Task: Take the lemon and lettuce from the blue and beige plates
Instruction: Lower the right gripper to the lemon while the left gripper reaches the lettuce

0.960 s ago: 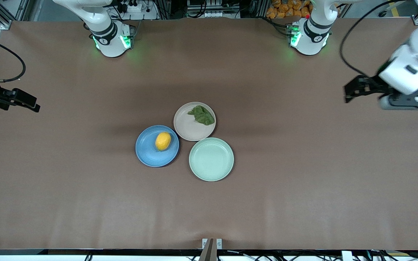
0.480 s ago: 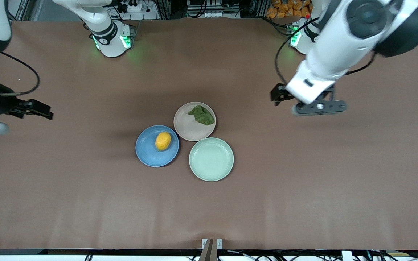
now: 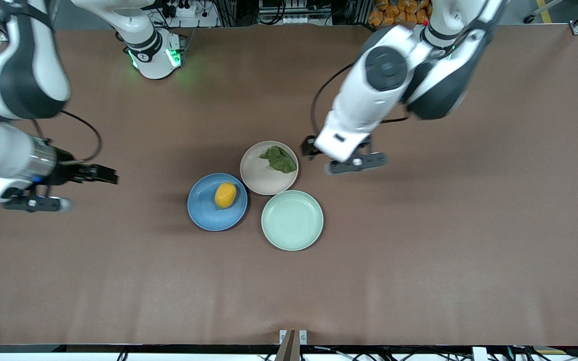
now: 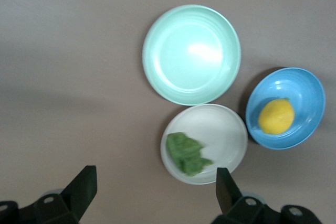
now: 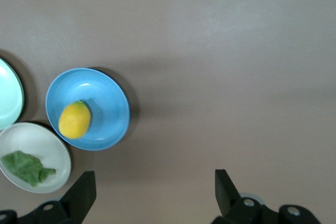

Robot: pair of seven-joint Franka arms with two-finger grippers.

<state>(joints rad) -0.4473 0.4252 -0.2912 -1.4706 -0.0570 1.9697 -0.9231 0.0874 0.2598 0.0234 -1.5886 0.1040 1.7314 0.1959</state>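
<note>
The right tool [image 3: 111,175] hangs over bare tabletop [image 3: 419,250] toward the right arm's end, fingers spread and holding nothing, well apart from the blue plate [image 3: 203,213]. The lemon [image 3: 225,195] rests in that plate. Touching it, the beige plate [image 3: 256,175] carries the lettuce [image 3: 279,158], with a green plate [image 3: 292,220] nearer the camera. The left tool [image 3: 309,149] hovers just beside the beige plate's rim, fingers spread, empty.

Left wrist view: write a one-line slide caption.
Open left gripper above lettuce on beige plate; lemon on blue plate.
</note>
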